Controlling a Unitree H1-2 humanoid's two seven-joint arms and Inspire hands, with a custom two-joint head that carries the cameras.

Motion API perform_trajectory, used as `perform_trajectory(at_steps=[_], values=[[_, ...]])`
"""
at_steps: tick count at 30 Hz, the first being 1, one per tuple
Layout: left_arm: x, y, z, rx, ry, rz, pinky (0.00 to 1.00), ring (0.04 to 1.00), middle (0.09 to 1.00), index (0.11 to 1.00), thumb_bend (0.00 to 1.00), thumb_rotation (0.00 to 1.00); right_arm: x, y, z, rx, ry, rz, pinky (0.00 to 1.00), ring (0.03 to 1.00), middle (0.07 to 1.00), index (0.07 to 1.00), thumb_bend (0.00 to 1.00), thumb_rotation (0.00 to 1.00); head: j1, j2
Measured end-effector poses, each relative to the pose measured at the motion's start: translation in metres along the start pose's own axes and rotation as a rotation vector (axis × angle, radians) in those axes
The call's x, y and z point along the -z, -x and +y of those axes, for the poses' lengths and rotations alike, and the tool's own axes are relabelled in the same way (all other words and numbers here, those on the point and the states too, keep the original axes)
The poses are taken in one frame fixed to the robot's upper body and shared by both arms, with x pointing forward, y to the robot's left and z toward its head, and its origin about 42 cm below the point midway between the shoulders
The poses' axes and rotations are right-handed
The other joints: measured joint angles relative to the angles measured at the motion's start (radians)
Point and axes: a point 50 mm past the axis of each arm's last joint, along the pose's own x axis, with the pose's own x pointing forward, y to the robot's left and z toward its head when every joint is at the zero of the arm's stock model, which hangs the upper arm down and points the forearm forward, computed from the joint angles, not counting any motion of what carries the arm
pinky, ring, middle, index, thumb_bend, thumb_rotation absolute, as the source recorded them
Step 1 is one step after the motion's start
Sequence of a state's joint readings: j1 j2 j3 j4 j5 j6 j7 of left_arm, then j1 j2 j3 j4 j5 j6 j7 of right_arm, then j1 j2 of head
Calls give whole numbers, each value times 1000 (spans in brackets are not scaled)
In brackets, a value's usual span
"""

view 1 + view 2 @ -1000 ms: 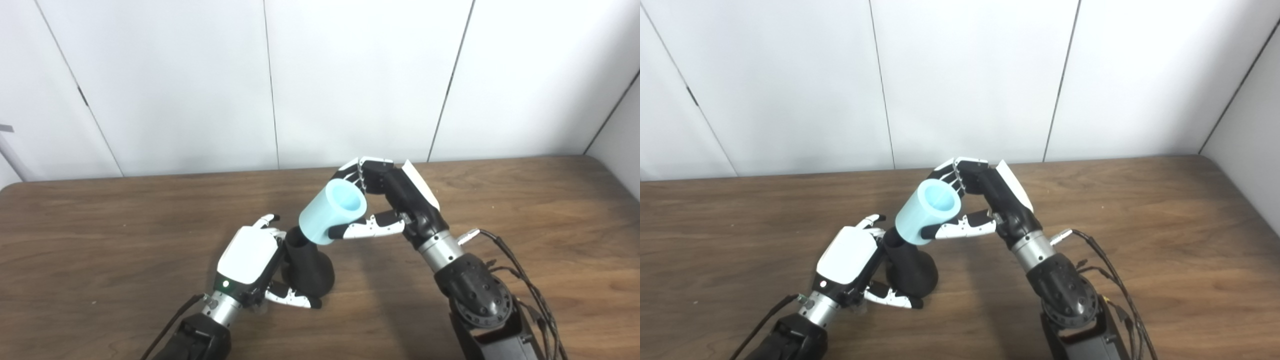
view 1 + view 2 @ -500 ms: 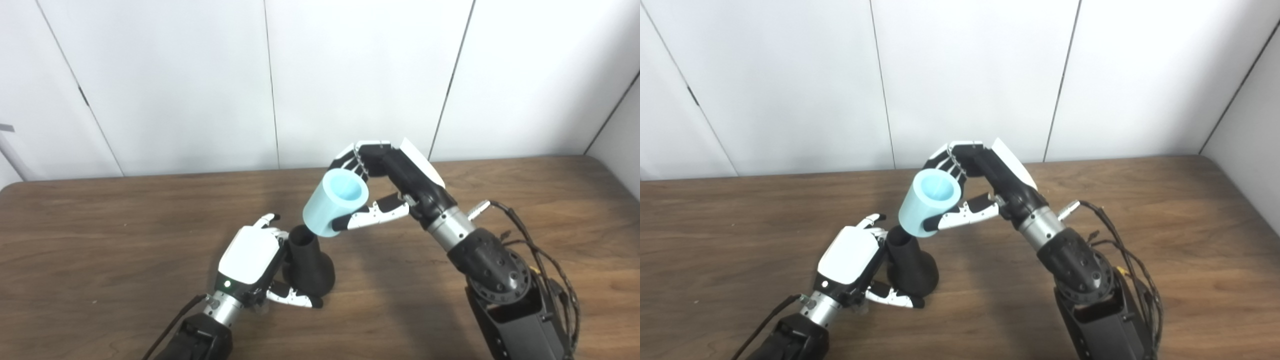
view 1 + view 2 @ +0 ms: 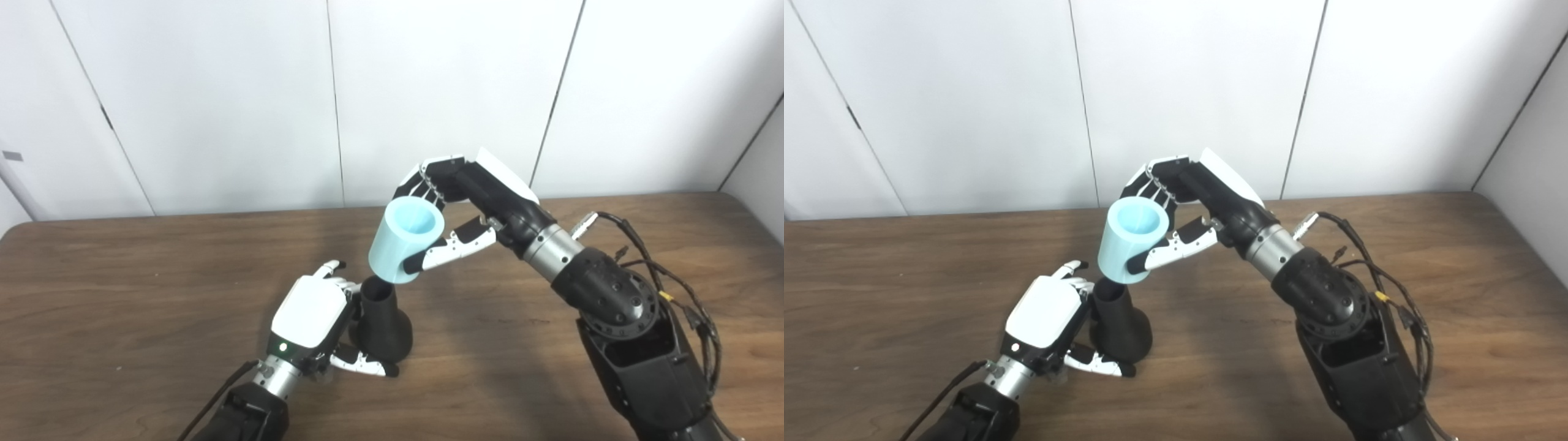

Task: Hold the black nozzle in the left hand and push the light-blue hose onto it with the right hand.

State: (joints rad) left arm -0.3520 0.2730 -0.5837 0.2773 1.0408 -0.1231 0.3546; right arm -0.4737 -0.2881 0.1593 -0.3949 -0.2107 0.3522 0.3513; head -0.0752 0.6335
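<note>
Now bracing black nozzle [image 3: 381, 320] upright on worktop [image 3: 122, 294] with left hand [image 3: 309, 315] wrapped round; right hand [image 3: 456, 214] clutching light-blue hose [image 3: 404, 240] tilted at one o'clock, bore lining up.

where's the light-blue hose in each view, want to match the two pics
Left eye view: light-blue hose just right of centre, in the right hand.
Right eye view: hose left of centre.
Shared landmark: the black nozzle standing on the table just below it, held by the left hand.
</note>
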Motion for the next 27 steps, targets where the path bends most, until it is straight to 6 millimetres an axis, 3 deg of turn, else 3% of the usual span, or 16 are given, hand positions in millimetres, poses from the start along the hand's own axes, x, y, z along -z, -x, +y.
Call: perform_trajectory(at_steps=[17,27], values=[[-1,0,0,-1,-15,-7,843,483,410,499,501,0,1,1,13,-51,62,-5,289,413,474,515,517,0,8,9],[-2,0,-1,-2,-29,-8,828,480,417,474,503,0,14,2,28,-96,48,20,309,433,479,498,519,0,12,11]])
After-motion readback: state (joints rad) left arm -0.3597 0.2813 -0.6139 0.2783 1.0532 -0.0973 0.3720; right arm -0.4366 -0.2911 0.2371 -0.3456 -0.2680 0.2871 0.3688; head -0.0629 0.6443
